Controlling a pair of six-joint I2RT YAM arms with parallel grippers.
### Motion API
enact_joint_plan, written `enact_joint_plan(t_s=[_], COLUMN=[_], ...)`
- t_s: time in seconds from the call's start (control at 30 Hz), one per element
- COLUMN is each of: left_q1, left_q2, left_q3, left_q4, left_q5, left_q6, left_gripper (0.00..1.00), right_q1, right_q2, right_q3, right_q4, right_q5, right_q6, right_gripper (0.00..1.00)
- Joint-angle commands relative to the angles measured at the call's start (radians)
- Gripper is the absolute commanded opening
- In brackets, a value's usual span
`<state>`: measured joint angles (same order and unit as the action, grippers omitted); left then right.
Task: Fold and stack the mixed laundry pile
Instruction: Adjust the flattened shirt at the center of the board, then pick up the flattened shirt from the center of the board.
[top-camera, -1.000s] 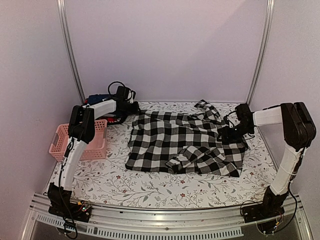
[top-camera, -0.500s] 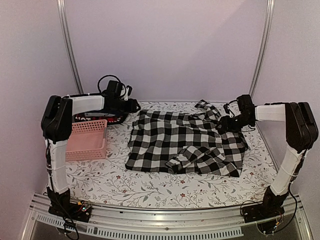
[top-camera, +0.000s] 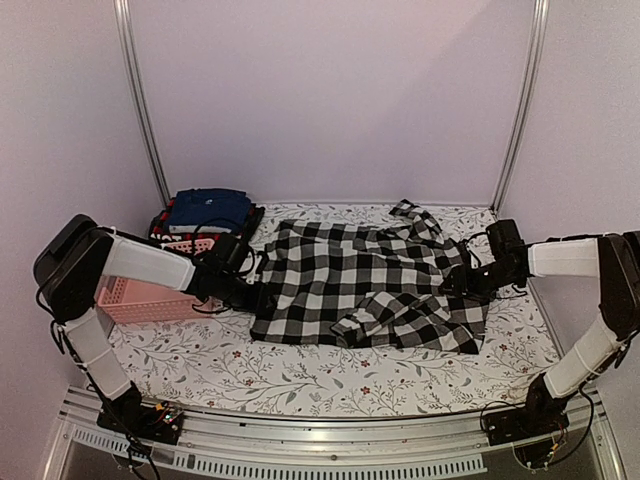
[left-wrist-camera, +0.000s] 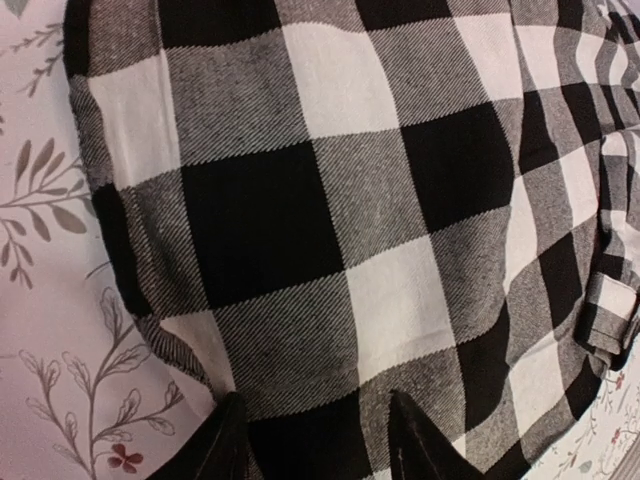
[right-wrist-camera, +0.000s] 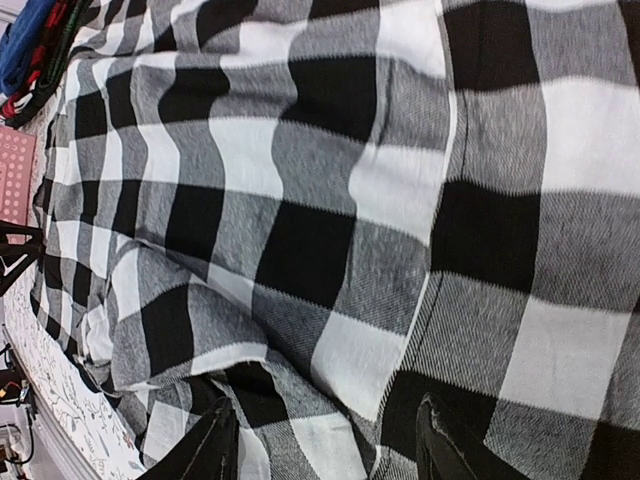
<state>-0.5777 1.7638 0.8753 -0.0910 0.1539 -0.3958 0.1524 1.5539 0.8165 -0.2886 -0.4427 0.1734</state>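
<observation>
Checked shirt (top-camera: 365, 290) lies spread flat at table centre, its long axis running left to right. Left gripper (top-camera: 252, 292) sits low at the shirt's left edge and right gripper (top-camera: 468, 282) at its right edge. Both have jaws apart over the cloth, nothing pinched. Each arm is nearest its own side, so a paired grasp looks due.

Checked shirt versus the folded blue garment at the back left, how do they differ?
The checked shirt lies spread open across the table; the blue garment sits folded small. The shirt is black-and-white checked; the blue garment is plain navy. The shirt covers far more area than the blue garment. Both are soft clothes.
</observation>
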Motion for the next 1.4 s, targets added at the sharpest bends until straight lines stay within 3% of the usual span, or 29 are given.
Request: enact_joint_plan(t_s=[0.0,0.1,0.17,0.37,0.63,0.83,0.93,1.1,1.3,1.37], left_q1=[0.003,0.033,0.01,-0.211,-0.395,-0.45,-0.453,-0.454,-0.47,-0.484], left_q2=[-0.025,-0.024,-0.06,-0.155,0.089,0.25,0.311,0.264,0.083,0.017], left_q3=[-0.073,-0.075,-0.071,-0.004,0.237,0.37,0.418,0.394,0.343,0.325], left_q4=[-0.012,-0.025,-0.003,0.074,0.107,0.094,0.028,0.042,0.065,0.06], left_q5=[-0.076,-0.086,-0.069,-0.08,-0.008,0.029,0.023,-0.005,-0.003,-0.012], left_q6=[-0.038,-0.056,-0.017,0.15,0.237,0.249,0.254,0.266,0.309,0.333], left_gripper=[0.46,0.42,0.44,0.7,0.74,0.74,0.63,0.25,0.01,0.0], right_q1=[0.022,0.037,0.066,0.111,0.121,0.119,0.121,0.119,0.12,0.12], right_q2=[0.008,0.09,0.102,-0.02,-0.143,-0.166,-0.159,-0.148,-0.158,-0.163], right_q3=[-0.059,-0.032,-0.018,-0.01,-0.057,-0.089,-0.109,-0.129,-0.142,-0.146], right_q4=[0.054,0.06,0.064,0.023,-0.047,-0.052,-0.033,-0.026,-0.008,-0.002], right_q5=[-0.033,-0.031,-0.026,-0.019,0.012,0.027,0.013,0.021,-0.023,-0.036], right_q6=[0.047,0.04,0.023,0.009,0.044,0.077,0.098,0.106,0.097,0.094], right_gripper=[0.59,0.56,0.56,0.58,0.66,0.73,0.74,0.75,0.75,0.75])
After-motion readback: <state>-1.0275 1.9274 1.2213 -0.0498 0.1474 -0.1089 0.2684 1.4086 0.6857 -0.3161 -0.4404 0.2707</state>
